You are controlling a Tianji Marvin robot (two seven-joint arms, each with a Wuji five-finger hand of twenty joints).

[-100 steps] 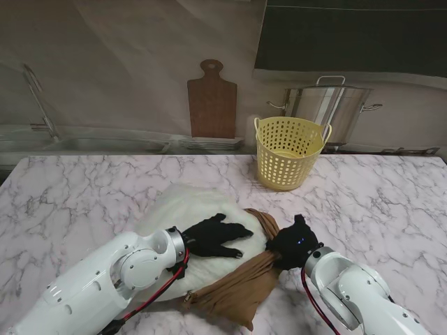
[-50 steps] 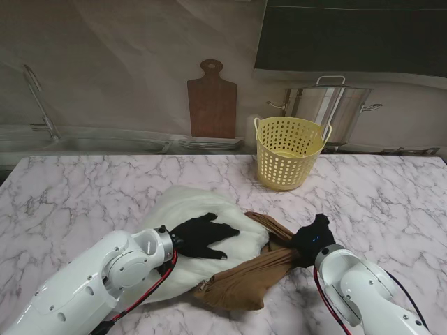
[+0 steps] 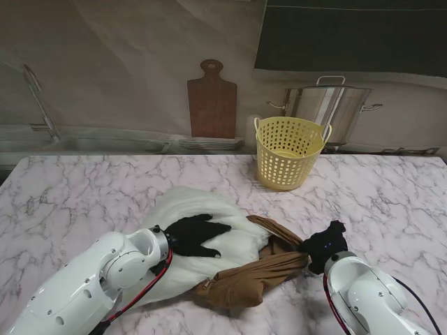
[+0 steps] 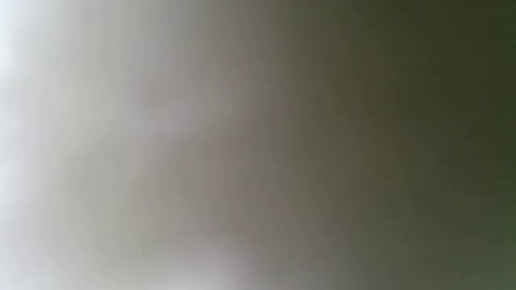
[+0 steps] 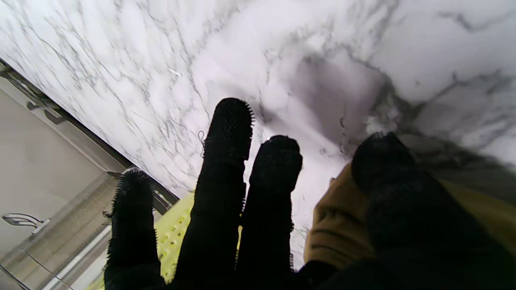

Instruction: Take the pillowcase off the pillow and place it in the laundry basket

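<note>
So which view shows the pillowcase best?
The stand view: the whole brown pillowcase stretches from the pillow to the right hand. The right wrist view shows only a gripped fold of the pillowcase, beside the fingers, table and basket; the left wrist view is blur.

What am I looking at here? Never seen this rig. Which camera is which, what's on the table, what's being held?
It is a robot with two white arms, each ending in a black five-finger hand. The wide picture comes from a camera on its stand, looking down at a marble table. The other two come from wrist cameras looking along the fingers; the left one is only blur, pressed too close to show anything.

On the table lies a white pillow, partly inside a brown pillowcase. The left hand rests flat on the pillow with fingers spread. The right hand grips one end of the pillowcase, stretched taut toward it. Farther from me stands a yellow laundry basket. Behind the table are a wooden cutting board and a steel pot.
</note>
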